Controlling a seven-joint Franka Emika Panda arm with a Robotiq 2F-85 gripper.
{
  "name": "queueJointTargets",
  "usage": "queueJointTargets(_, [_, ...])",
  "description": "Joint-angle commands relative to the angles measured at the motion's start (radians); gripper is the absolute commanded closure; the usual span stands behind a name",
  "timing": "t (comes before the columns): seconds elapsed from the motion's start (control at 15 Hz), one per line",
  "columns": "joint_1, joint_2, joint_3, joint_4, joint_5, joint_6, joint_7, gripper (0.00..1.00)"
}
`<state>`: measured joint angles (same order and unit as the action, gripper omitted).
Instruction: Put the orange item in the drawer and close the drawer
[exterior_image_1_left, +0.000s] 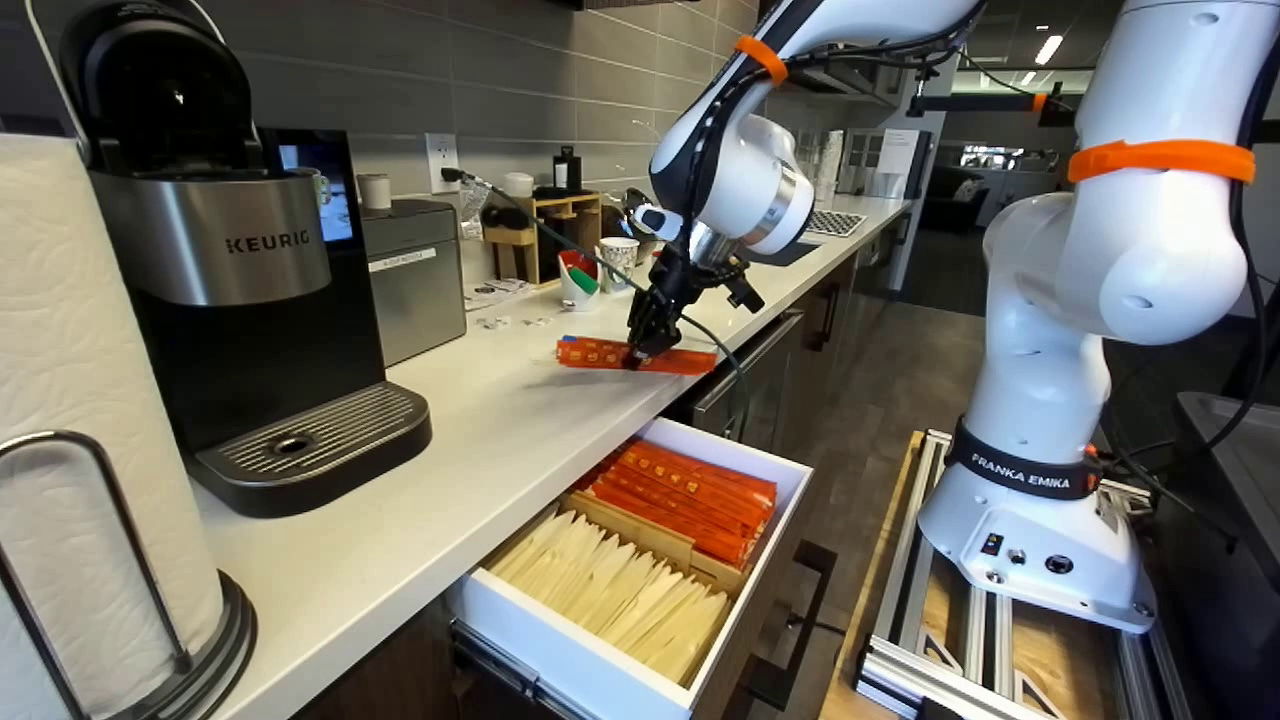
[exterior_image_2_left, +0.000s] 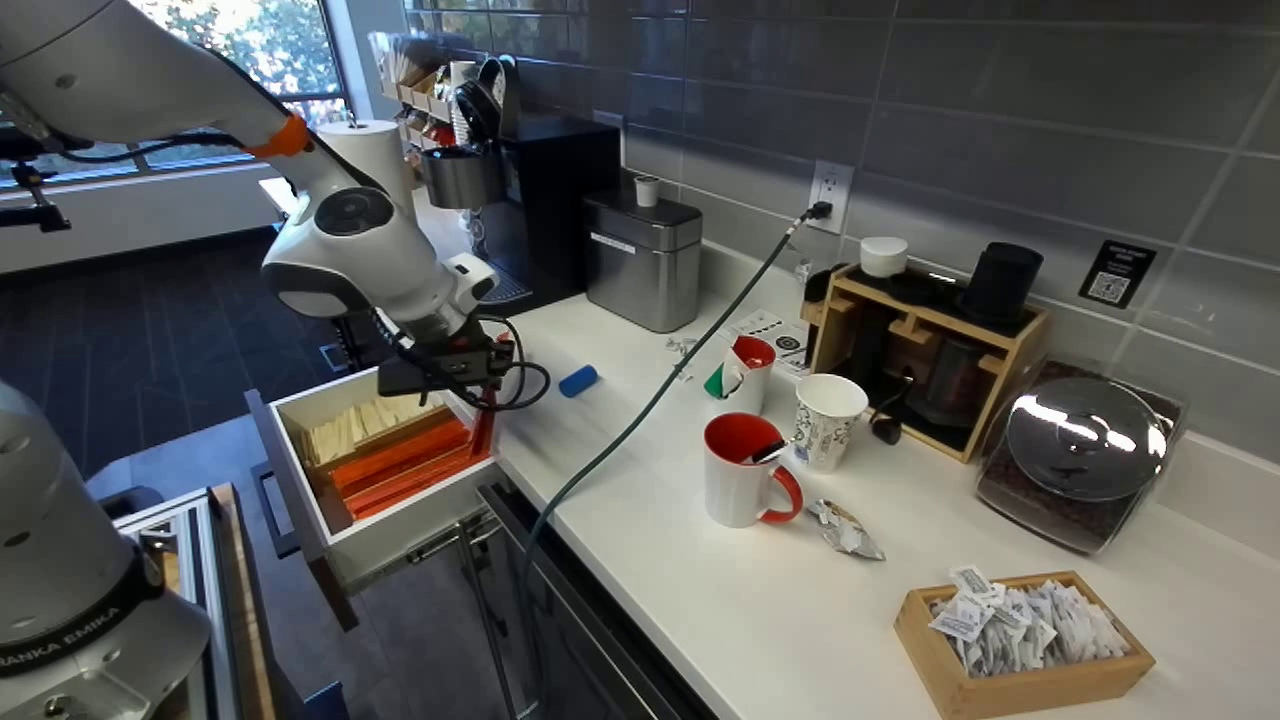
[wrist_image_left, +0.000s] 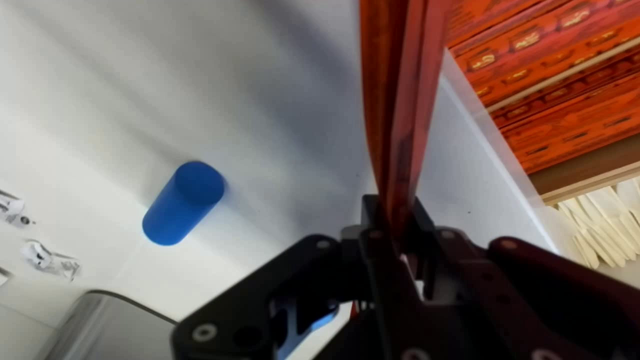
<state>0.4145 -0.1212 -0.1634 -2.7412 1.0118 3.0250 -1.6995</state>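
The orange item (exterior_image_1_left: 585, 353) is a long flat orange-red strip at the counter's edge. My gripper (exterior_image_1_left: 642, 355) is shut on it near its middle. It stands on edge between the fingertips (wrist_image_left: 395, 215), and the strip (wrist_image_left: 397, 100) runs away from them in the wrist view. The strip (exterior_image_2_left: 484, 422) also shows below the gripper in an exterior view. I cannot tell whether it touches the counter. The drawer (exterior_image_1_left: 565, 640) is pulled out below the counter, beside the strip. It also stands open in an exterior view (exterior_image_2_left: 420, 525). It holds orange packs and pale wooden cutlery.
A small blue cylinder (exterior_image_2_left: 578, 380) lies on the counter near the gripper; it also shows in the wrist view (wrist_image_left: 182, 202). A green cable (exterior_image_2_left: 640, 420) crosses the counter and hangs over the edge. The coffee machine (exterior_image_1_left: 300, 400) stands beside the drawer. Mugs (exterior_image_2_left: 738, 480) stand farther along.
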Motion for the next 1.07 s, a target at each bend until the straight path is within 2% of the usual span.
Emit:
queueJointTargets(0.0, [-0.005, -0.011, 0.000, -0.001, 0.020, 0.000, -0.061, 0.87])
queueJointTargets(0.13, [-0.013, -0.020, 0.000, -0.001, 0.041, -0.001, -0.130, 0.87])
queueJointTargets(0.4, [-0.014, -0.021, 0.001, -0.003, 0.043, -0.001, -0.147, 0.87])
queueJointTargets(0.47, [-0.014, -0.021, 0.001, -0.003, 0.043, -0.001, -0.147, 0.97])
queueJointTargets(0.8, [-0.012, 0.094, 0.124, -0.004, 0.054, 0.086, -0.166, 0.97])
queueJointTargets(1.0, [0.001, 0.186, 0.184, -0.010, 0.112, 0.198, -0.205, 0.97])
